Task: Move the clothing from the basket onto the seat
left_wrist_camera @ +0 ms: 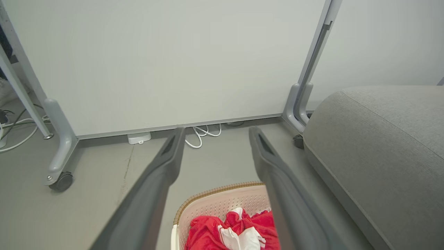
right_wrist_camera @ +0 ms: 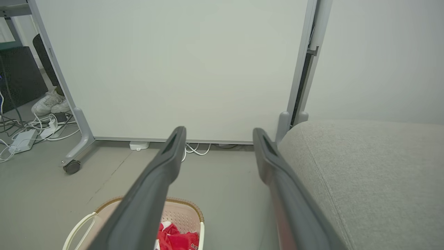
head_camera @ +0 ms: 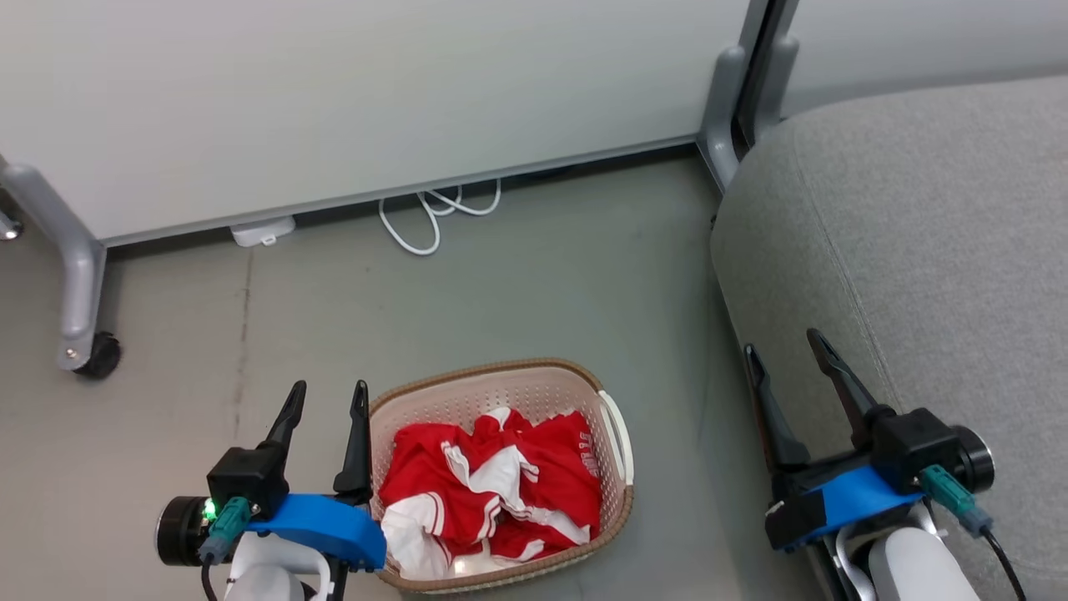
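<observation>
Red white-striped clothing [head_camera: 488, 492] lies heaped in the cream perforated plastic basket [head_camera: 501, 367], none yet on the grey fabric seat [head_camera: 918, 234] right of it; left end effector [head_camera: 329, 386] and right end effector [head_camera: 783, 342] flank it, spread, empty.

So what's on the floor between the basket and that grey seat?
Nothing: a bare strip of grey floor separates the basket from the seat, clearest in the head view. The right tool hangs by the seat's edge.
</observation>
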You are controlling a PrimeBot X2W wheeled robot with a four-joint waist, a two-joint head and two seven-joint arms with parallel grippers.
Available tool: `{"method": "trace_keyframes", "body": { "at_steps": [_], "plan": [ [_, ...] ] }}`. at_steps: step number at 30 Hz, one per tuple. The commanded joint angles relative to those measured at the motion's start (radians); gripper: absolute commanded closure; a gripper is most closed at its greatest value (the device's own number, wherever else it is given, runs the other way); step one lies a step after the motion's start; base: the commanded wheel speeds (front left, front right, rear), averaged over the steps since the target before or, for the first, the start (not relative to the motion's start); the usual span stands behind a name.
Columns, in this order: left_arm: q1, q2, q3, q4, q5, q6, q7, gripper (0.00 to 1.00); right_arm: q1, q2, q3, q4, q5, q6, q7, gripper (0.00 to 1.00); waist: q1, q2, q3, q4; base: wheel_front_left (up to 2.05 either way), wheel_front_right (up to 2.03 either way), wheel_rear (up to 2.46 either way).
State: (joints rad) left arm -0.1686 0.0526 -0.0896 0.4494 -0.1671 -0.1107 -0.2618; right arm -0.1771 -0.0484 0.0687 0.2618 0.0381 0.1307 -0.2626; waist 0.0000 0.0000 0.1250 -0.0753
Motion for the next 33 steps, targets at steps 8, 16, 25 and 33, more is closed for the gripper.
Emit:
{"method": "trace_keyframes", "body": {
  "at_steps": [8, 16, 25, 33],
  "plan": [
    [-0.158, 0.029, 0.006, 0.159, -0.002, -0.003, 0.009, 0.0, -0.113, -0.003, 0.034, -0.056, 0.043, 0.0, -0.003, 0.0, 0.0, 0.0, 0.258, -0.134, 0.0, 0.0, 0.0],
    [-0.315, 0.071, 0.021, 0.342, -0.02, -0.005, 0.032, 0.0, -0.183, -0.002, 0.066, -0.106, 0.102, 0.0, -0.003, 0.0, 0.0, 0.0, 0.435, -0.211, 0.0, 0.0, 0.0],
    [-0.4, 0.111, 0.012, 0.489, -0.042, -0.012, 0.034, 0.0, -0.216, -0.002, 0.117, -0.14, 0.15, 0.0, -0.003, 0.0, 0.0, 0.0, 0.541, -0.282, 0.0, 0.0, 0.0],
    [-0.438, 0.131, 0.03, 0.572, -0.064, 0.012, 0.061, 0.0, -0.223, -0.002, 0.159, -0.154, 0.185, 0.0, -0.003, 0.0, 0.0, 0.0, 0.582, -0.323, 0.0, 0.0, 0.0]
  ]
}}
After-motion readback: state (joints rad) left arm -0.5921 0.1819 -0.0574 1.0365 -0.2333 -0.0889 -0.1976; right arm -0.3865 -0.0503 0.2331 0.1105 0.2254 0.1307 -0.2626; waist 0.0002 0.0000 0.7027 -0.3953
